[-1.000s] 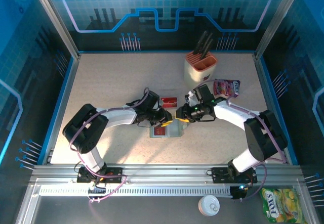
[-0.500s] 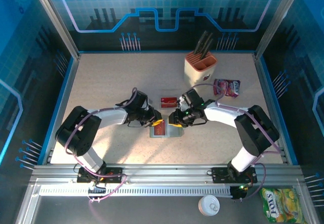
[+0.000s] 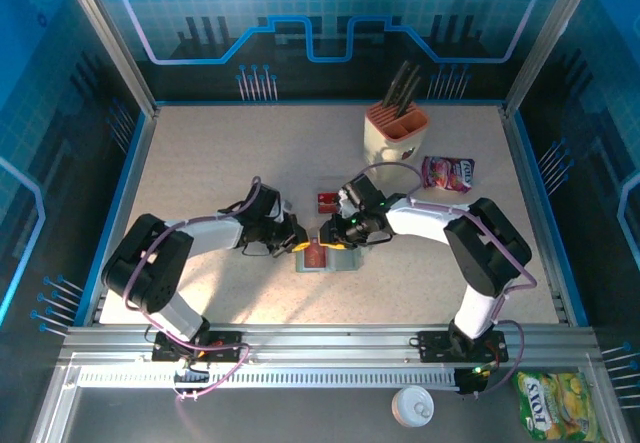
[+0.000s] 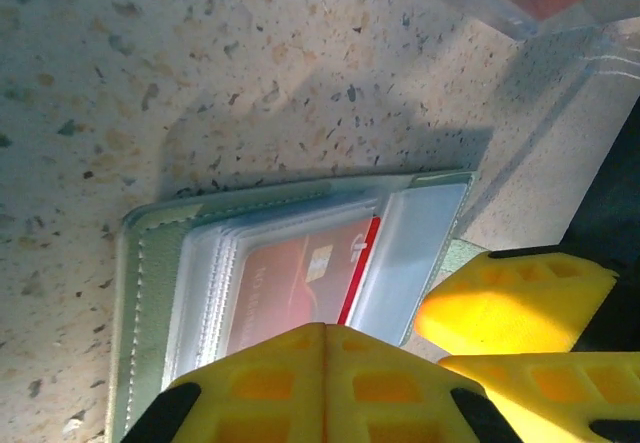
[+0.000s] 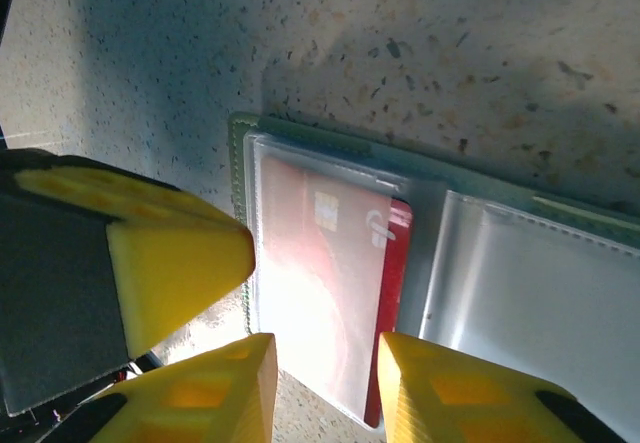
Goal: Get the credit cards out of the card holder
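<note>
My left end effector, pressed together, sits at the open holder's 9 o'clock edge, mid-surface. My right end effector is slightly spread over the red card. I'd pinch its poking-out edge and slide it out flat.

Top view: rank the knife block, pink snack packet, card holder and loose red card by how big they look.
1. Knife block
2. Snack packet and card holder: they look alike, and the holder is partly covered, so no ranking between them.
3. Red card, smallest, partly hidden.
</note>
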Available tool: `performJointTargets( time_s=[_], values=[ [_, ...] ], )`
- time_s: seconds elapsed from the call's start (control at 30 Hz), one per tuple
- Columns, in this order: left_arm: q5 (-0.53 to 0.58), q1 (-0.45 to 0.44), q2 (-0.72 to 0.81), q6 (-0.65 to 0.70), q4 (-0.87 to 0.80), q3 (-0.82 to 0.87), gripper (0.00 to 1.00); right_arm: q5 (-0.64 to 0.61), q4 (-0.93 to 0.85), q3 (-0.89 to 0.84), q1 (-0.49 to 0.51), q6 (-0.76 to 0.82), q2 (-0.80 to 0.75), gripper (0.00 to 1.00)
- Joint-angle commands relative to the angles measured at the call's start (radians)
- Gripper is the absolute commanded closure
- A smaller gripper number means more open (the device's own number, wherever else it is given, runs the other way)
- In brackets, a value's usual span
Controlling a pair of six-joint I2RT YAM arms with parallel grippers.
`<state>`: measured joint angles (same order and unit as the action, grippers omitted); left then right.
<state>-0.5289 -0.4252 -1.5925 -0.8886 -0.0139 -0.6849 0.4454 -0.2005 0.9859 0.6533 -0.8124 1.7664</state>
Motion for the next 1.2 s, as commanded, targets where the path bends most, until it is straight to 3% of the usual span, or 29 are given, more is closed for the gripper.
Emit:
performJointTargets(
  time_s=[0.0, 0.37, 1.17],
  values=[
    [-0.008, 0.005, 0.046, 0.017, -0.036, 0.041, 0.95, -0.006, -0.008, 0.037, 0.021, -0.007, 0.023, 0.67],
    [-0.027, 0.006, 0.01, -0.001, 0.03, 0.068, 0.97, -0.002, -0.023, 0.057, 0.038, 0.001, 0.053, 0.67],
    [-0.002, 0.005, -0.011, 0.011, 0.0, 0.081, 0.98, 0.001, -0.014, 0.033, 0.045, 0.005, 0.078, 0.67]
  ],
)
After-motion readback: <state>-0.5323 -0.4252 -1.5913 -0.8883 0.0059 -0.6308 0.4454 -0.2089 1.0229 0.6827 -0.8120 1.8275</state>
